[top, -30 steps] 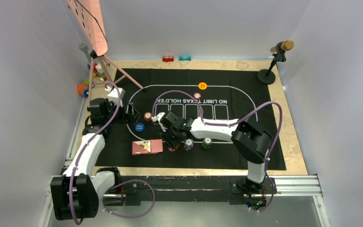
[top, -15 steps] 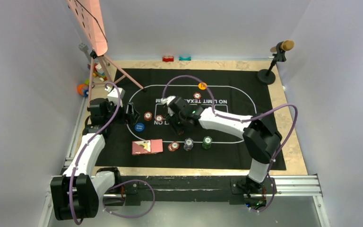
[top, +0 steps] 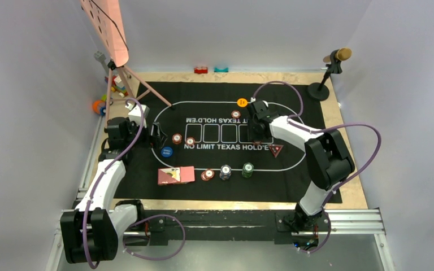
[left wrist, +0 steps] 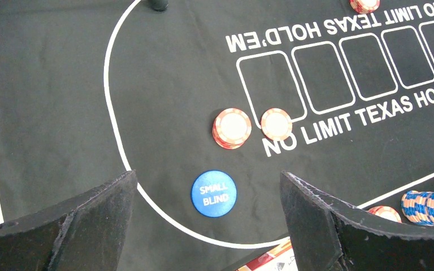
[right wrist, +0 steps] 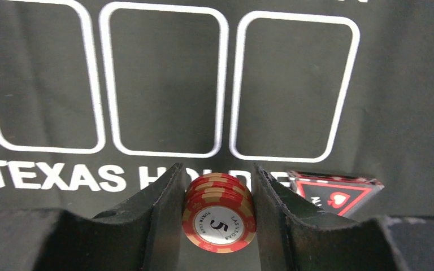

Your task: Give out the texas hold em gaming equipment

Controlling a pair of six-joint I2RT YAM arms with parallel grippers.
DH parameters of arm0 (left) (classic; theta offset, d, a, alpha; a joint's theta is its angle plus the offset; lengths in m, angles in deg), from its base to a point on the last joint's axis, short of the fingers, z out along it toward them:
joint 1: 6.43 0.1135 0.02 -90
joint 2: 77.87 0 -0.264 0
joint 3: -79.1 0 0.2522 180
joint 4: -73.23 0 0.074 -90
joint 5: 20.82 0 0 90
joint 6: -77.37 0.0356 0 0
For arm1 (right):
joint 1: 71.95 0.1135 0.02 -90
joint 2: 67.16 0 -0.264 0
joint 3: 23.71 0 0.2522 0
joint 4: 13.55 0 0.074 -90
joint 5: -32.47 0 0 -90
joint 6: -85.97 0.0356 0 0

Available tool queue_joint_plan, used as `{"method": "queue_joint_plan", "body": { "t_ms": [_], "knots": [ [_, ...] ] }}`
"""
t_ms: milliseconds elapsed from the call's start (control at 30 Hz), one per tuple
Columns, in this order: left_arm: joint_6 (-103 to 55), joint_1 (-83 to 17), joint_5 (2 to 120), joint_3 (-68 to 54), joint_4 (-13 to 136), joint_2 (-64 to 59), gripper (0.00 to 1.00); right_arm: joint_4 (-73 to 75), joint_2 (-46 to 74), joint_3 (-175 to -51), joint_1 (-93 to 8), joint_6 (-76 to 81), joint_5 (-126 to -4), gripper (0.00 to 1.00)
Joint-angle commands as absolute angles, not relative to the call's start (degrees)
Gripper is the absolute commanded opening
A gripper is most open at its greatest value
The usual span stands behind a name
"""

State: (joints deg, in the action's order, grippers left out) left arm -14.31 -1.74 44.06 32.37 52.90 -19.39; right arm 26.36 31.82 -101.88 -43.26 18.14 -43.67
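Low in the centre of the right wrist view, the right gripper [right wrist: 217,182] pinches a short stack of red chips [right wrist: 219,220] lying flat, "5" face toward the camera and stack axis running away from it, while the left gripper [left wrist: 207,179] hangs wide apart near the blue button disc [left wrist: 214,193].

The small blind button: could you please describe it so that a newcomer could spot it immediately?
On the black mat, follow the white oval to its left end in the top view. Just inside that curve, beside two piles of red chips, lies the small blind button: the only blue disc, printed SMALL BLIND, whereas the other button is orange.
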Motion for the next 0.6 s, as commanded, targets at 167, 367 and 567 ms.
{"method": "queue_joint_plan", "body": {
  "t_ms": [167, 367, 567],
  "knots": [
    [-13.3, -2.0, 43.6, 32.2, 54.2, -20.3, 1.0, 25.2, 32.3, -97.7, -47.0, 23.0, -42.3, 0.0],
    [-13.4, -2.0, 43.6, 32.2, 54.1, -20.6, 1.0, 26.0, 32.4, -96.5, -50.4, 24.5, -43.2, 0.0],
    [-13.5, -2.0, 43.3, 32.2, 54.2, -20.7, 1.0, 28.8, 30.7, -94.8, -52.1, 26.4, -40.8, 0.0]
  ]
}}
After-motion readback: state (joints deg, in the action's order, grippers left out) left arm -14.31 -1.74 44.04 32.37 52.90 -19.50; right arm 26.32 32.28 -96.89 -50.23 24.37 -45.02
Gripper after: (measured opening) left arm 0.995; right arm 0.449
